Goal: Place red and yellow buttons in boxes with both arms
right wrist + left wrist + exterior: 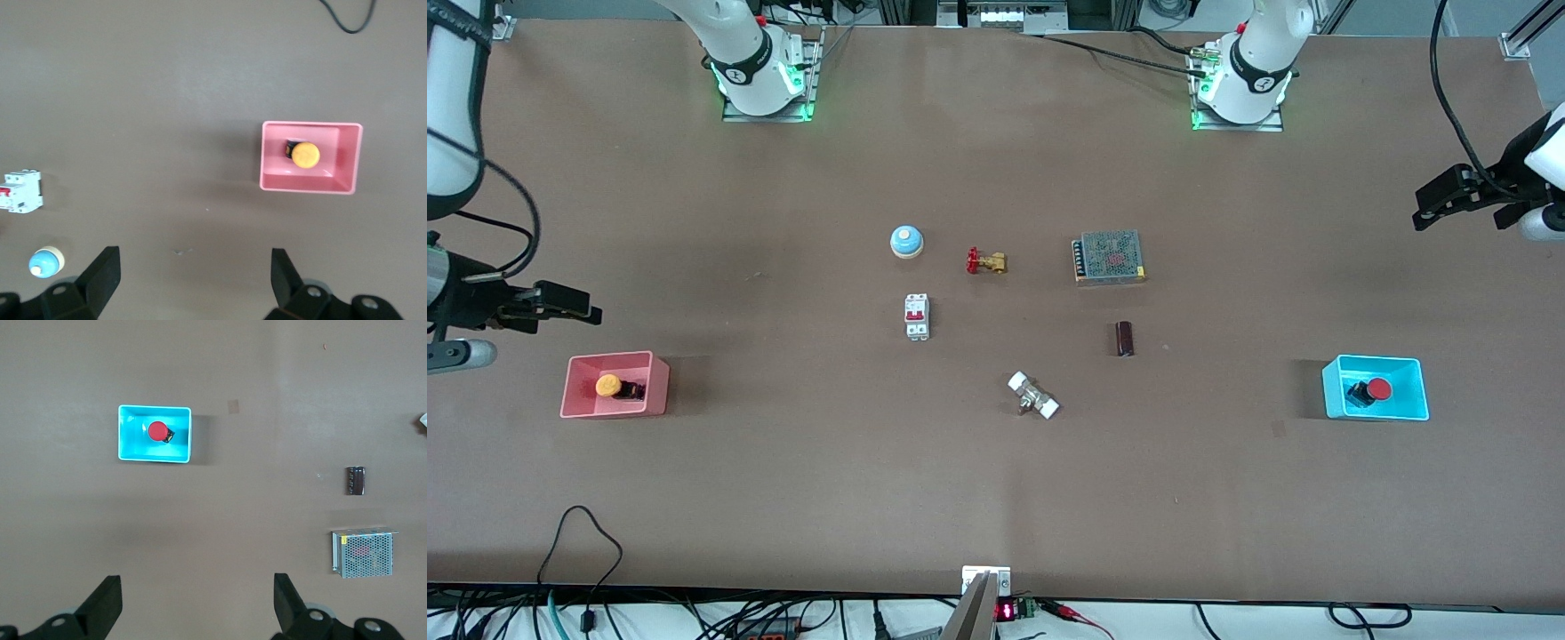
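Observation:
The yellow button [608, 385] lies in the pink-red box [658, 388] at the right arm's end of the table. It also shows in the right wrist view [306, 155] inside that box [273, 160]. The red button [1379, 388] lies in the cyan box [1334, 391] at the left arm's end, and shows in the left wrist view [157, 430] in that box [130, 441]. My right gripper [587, 307] [195, 270] is open and empty, high over bare table beside the pink box. My left gripper [1427, 206] [198, 597] is open and empty, high over bare table beside the cyan box.
In the table's middle lie a blue-rimmed dome [906, 241], a red-handled brass valve [985, 261], a white circuit breaker [917, 316], a mesh-covered power supply [1110, 257], a dark cylinder [1125, 339] and a white-ended fitting [1033, 396]. Cables run along the front edge.

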Available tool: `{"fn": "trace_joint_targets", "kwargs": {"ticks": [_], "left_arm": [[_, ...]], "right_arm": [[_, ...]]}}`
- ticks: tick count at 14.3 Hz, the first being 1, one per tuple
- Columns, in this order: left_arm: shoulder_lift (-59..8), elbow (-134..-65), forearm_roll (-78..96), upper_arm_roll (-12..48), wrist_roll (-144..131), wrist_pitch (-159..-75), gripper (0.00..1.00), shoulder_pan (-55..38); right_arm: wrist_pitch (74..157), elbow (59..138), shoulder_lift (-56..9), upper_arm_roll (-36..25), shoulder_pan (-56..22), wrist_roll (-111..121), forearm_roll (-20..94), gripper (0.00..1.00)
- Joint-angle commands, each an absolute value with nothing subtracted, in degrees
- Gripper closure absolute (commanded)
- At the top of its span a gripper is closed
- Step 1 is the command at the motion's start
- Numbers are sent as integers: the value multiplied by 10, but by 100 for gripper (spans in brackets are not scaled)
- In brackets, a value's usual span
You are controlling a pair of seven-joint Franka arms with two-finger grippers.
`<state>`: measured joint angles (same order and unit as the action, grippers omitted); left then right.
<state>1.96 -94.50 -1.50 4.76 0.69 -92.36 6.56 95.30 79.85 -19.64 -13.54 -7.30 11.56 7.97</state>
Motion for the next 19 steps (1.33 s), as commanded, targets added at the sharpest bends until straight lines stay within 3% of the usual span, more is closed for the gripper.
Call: {"fn": "trace_joint_targets", "kwargs": {"ticks": [1,4,10,19], "left_arm": [[19,-933,-20,52,8,-916,0,69],[19,-935,-19,52,7,-914,0,70],[21,-934,-18,52,8,-914,0,70],[23,-933,-18,53,7,-914,0,70]], "right_arm": [[911,817,-141,-61,-29,28,22,0],[850,816,-114,-63,-24,11,3,0],[876,913,-22,-64,-30,21,-5,0],[870,918,-11,-63,-30,21,-4,0]]}}
